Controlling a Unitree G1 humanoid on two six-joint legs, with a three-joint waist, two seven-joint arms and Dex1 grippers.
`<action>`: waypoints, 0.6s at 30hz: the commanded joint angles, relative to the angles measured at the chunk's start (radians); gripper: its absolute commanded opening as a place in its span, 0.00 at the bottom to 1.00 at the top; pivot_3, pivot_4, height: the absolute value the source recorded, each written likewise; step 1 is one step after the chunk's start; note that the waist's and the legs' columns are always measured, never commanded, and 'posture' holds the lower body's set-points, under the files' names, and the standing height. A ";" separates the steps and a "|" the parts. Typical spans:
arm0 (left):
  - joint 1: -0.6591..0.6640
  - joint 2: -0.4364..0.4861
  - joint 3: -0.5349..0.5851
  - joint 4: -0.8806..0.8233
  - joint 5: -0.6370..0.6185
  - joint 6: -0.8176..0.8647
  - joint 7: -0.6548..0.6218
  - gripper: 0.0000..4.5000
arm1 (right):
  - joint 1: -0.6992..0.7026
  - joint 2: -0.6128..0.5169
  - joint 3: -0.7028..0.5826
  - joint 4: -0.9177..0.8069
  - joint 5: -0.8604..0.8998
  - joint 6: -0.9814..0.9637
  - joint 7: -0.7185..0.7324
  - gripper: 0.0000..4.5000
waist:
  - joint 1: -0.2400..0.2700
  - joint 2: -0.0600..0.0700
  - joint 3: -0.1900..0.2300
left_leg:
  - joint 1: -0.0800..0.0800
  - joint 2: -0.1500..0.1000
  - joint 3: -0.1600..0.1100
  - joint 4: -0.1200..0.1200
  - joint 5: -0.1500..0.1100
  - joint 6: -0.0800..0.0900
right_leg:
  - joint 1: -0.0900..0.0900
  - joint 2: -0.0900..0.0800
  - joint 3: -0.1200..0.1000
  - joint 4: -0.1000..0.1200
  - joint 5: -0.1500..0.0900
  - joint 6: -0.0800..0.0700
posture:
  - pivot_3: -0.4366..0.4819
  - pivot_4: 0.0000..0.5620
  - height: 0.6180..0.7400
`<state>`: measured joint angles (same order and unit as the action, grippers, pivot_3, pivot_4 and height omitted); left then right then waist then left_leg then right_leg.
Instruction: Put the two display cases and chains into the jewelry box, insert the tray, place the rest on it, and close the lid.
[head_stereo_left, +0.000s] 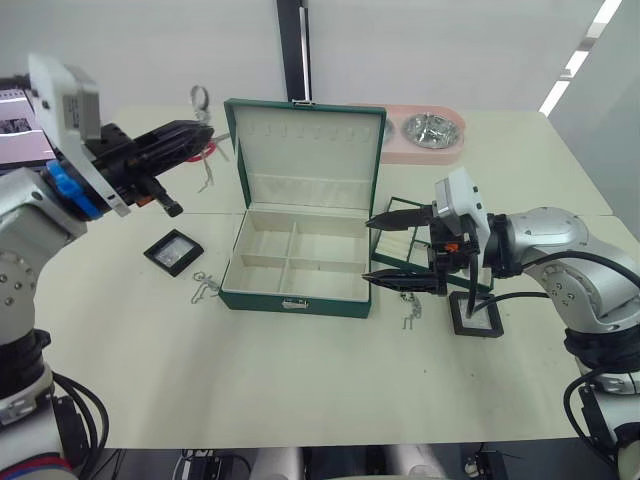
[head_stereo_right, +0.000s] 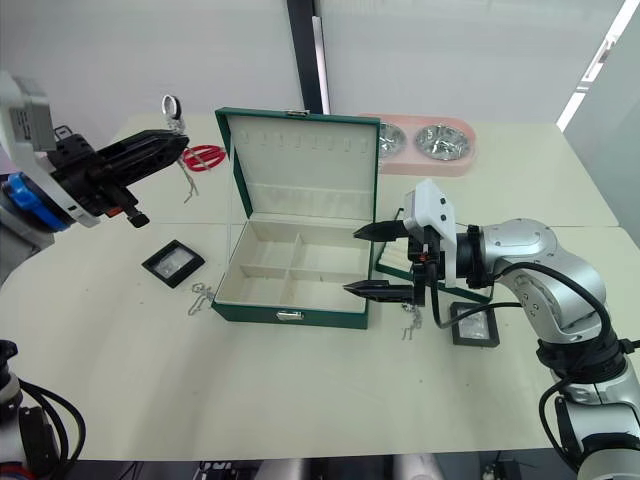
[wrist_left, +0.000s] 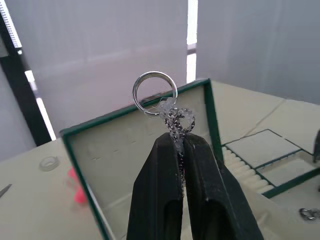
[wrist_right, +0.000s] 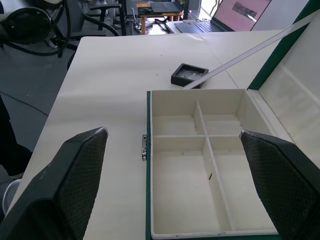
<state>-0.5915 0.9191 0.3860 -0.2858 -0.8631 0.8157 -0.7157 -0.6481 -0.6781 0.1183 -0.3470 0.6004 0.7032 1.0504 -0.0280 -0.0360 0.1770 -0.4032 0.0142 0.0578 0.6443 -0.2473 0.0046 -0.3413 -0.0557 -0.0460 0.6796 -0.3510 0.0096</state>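
My left pincer (head_stereo_left: 190, 137) was clamped on a chain (wrist_left: 172, 117) w/ ring, held above the tabletop's far-left part beside the jewelry box (head_stereo_left: 295, 270), right pincer (head_stereo_right: 365, 260) apart; best carry it over a compartment, lower, then release.

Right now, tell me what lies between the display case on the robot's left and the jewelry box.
In the left eye view, a small silvery chain lies on the table between the left display case and the jewelry box, near the box's front left corner.
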 joint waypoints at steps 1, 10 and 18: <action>-0.052 0.035 -0.062 0.010 0.011 0.004 -0.059 0.00 | -0.005 -0.011 -0.019 -0.035 -0.007 -0.013 -0.012 1.00 | 0.001 0.000 0.000 | 0.000 0.000 0.000 0.000 0.000 0.000 | 0.000 0.000 0.000 0.000 0.000 0.000 | 0.48 0.27 1.00; -0.127 0.033 -0.265 0.137 0.199 -0.124 -0.211 0.00 | 0.007 -0.005 0.013 -0.050 -0.081 -0.023 -0.069 1.00 | 0.002 0.000 0.001 | 0.000 0.000 0.000 0.000 0.000 -0.001 | -0.001 0.001 0.001 0.000 0.000 0.000 | 0.48 0.27 1.00; -0.143 0.031 -0.398 0.235 0.393 -0.196 -0.265 0.00 | 0.006 0.005 0.027 -0.065 -0.114 0.002 -0.115 1.00 | 0.002 0.001 0.001 | -0.005 0.000 0.000 0.001 0.001 -0.001 | -0.006 0.001 0.001 0.001 0.000 0.000 | 0.48 0.27 1.00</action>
<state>-0.7061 0.9397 -0.0045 -0.0509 -0.5049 0.6414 -0.9749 -0.6372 -0.6723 0.1531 -0.3739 0.4910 0.7053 0.9502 -0.0259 -0.0353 0.1779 -0.4100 0.0141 0.0581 0.6458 -0.2464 0.0040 -0.3489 -0.0550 -0.0453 0.6807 -0.3510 0.0096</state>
